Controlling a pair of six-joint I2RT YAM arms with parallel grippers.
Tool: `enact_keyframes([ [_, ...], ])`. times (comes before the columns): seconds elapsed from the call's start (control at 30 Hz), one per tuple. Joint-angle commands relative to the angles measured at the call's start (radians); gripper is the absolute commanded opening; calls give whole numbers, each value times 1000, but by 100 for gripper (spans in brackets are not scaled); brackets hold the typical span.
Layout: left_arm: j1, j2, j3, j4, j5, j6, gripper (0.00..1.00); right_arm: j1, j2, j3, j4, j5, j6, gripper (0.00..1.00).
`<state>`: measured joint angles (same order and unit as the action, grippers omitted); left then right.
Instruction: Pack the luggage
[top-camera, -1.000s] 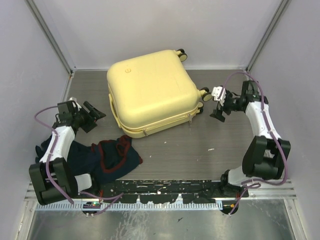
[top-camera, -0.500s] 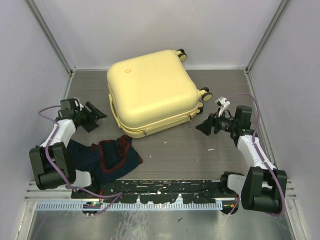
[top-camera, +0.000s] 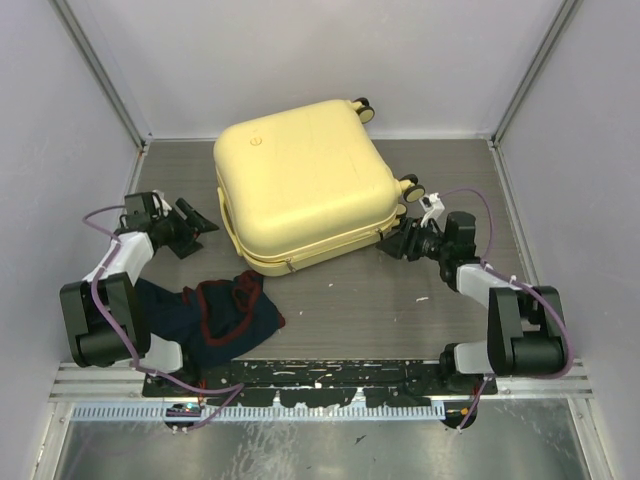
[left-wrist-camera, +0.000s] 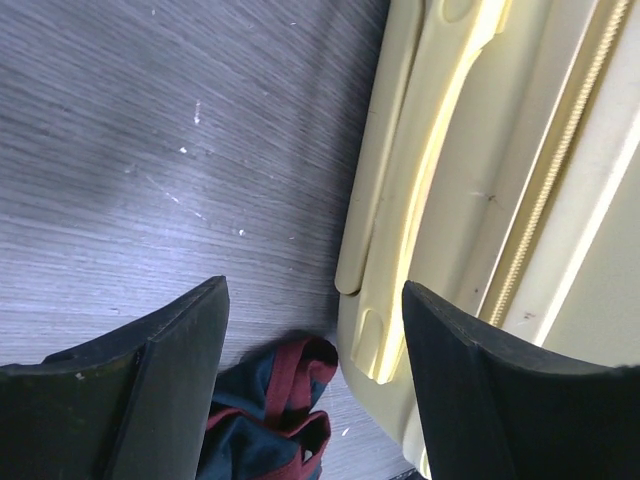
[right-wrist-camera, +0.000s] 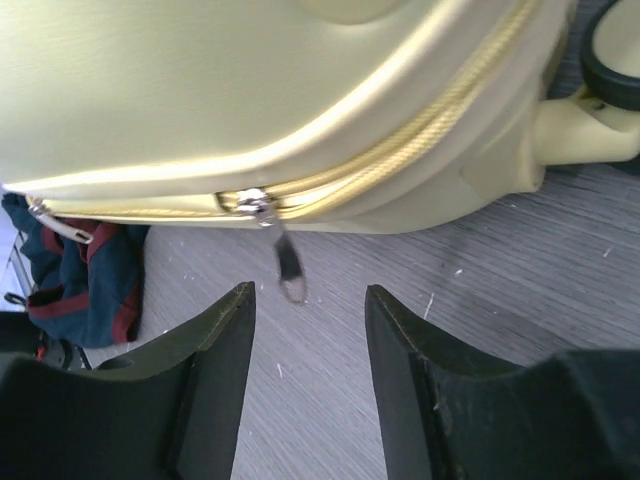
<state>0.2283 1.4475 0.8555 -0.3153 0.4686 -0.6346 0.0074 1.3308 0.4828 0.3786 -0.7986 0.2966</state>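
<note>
Grey wood-grain table (top-camera: 340, 300) walled by pale panels, with the pale yellow luggage (top-camera: 305, 185) lying flat, lid down, in the middle between both grippers. Left gripper (left-wrist-camera: 315, 300) is released, its jaws spread around nothing, with the luggage's moulded side handle (left-wrist-camera: 410, 200) just ahead to its right and a crumpled navy and red garment (left-wrist-camera: 270, 420) on the table low between its fingers. Right gripper (right-wrist-camera: 308, 300) is likewise unclenched and grasps nothing; the zipper pull (right-wrist-camera: 289, 270) dangles from the luggage's seam just beyond its fingertips, a black wheel (right-wrist-camera: 615, 60) sits to its right, and the garment lies well off to its left.
</note>
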Motion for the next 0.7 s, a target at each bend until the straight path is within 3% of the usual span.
enact_keyframes([
  [0.0,-9,-1,46,51,31,20,71,17,68,34,186,43,101,51],
  [0.17,-21,2,43,50,27,23,72,57,108,49,242,49,140,42],
  [0.33,-44,10,47,42,-2,31,74,86,109,59,247,63,140,27],
  [0.5,-67,29,66,28,-22,45,74,88,61,57,176,103,78,3],
  [0.67,-137,52,111,1,-73,96,78,88,7,42,97,192,11,1],
])
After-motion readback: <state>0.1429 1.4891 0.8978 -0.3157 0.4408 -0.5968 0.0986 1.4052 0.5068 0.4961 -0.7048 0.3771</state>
